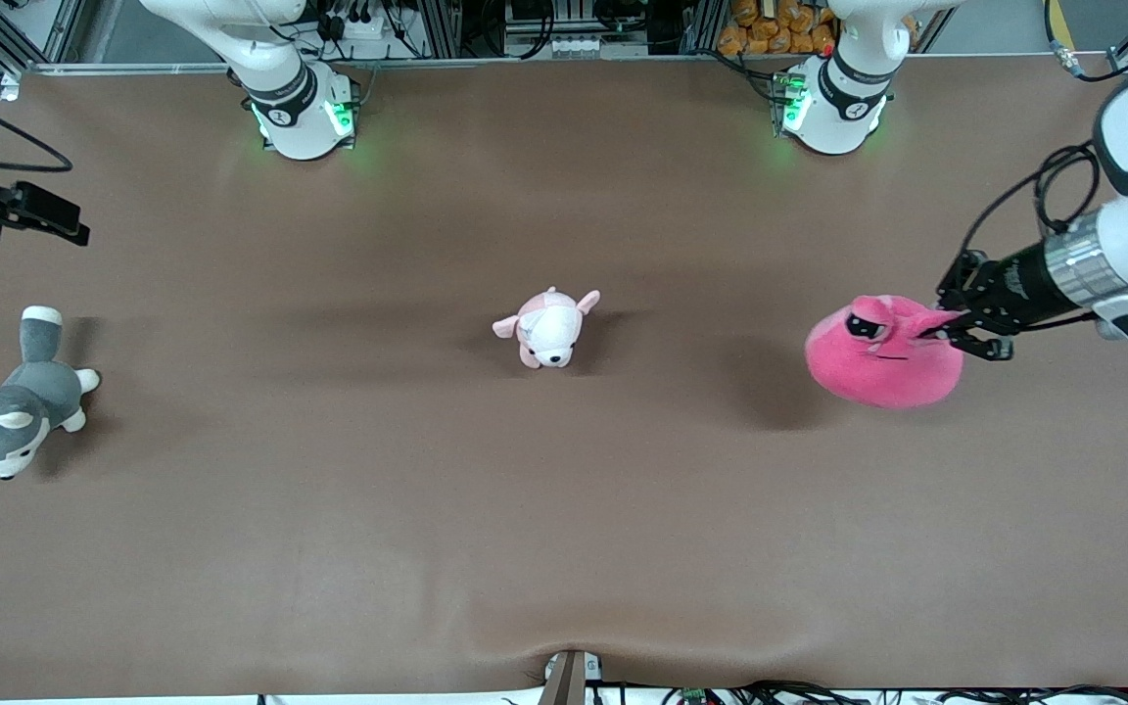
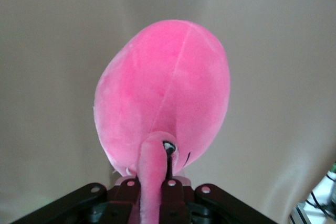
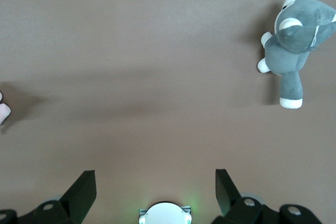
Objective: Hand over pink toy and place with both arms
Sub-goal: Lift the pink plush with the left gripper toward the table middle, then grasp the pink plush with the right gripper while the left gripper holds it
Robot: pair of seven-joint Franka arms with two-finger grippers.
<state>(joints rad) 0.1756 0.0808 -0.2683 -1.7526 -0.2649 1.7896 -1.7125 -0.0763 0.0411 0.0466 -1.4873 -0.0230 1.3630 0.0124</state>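
Wide brown cloth-covered counter, carrying three plush toys well apart from each other.

Two big white jointed arms, bases along the edge farthest from the front camera. Left arm reaching in above the left arm's end of the counter; right arm waiting, drawn up near its own end.

Hot-pink, round, blob-shaped plush toy with half-lidded black eyes: largest of the toys, lifted above the counter near the left arm's end, a dark shadow under it on the cloth. Left pincer shut tight on a small fold of pink fabric close to the eyes, probably because the round body gives no other thin part to pinch. Body hanging away from the fingers, so the free bulk is offered for a second grasp. Long axis roughly in line with the pincer, down toward the counter; rounded end lowest, face turned up to the front camera.

Grey-and-white husky plush, lying near the right arm's end.

Pale pink-and-white puppy plush, in the middle of the counter.

Right pincer: fingers wide apart, empty, hovering over bare cloth near the husky. Handover not yet begun, by judgement.
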